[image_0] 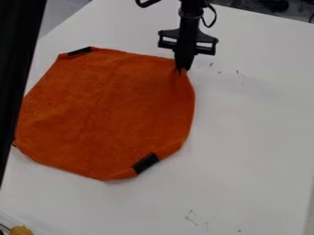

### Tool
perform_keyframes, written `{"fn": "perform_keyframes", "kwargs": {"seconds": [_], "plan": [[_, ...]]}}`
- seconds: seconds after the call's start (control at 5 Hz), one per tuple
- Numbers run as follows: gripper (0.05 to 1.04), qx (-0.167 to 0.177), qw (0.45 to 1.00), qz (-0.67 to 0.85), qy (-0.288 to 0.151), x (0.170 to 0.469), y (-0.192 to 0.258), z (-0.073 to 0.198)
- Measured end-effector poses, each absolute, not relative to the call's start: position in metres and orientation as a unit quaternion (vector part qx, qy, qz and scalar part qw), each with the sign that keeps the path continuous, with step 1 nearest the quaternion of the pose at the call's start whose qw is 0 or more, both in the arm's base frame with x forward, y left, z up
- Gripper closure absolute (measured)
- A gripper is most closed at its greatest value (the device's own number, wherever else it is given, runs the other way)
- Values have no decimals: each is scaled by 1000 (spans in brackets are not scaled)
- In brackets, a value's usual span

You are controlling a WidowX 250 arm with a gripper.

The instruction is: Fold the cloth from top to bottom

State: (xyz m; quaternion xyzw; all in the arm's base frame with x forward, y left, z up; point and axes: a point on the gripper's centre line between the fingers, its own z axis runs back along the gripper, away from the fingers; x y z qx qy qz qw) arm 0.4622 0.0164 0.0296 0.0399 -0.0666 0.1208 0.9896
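Orange cloth (110, 110) lies near the left edge of the white tabletop (251, 137). My gripper (182, 69) has its jaws pinched on the cloth's top right corner, I think so I can pull that top part down over the bottom.

No text, label, brand, number or sign can be read.
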Motion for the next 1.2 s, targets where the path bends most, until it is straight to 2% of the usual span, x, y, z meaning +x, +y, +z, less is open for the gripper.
{"fn": "perform_keyframes", "kwargs": {"seconds": [0.2,0.4,0.8,1.2], "plan": [[1016,72,982,161,-71,459,27,47],[1016,74,969,207,-115,449,36,83],[1017,51,942,311,-118,379,89,70],[1017,12,930,352,-102,341,103,37]]}}
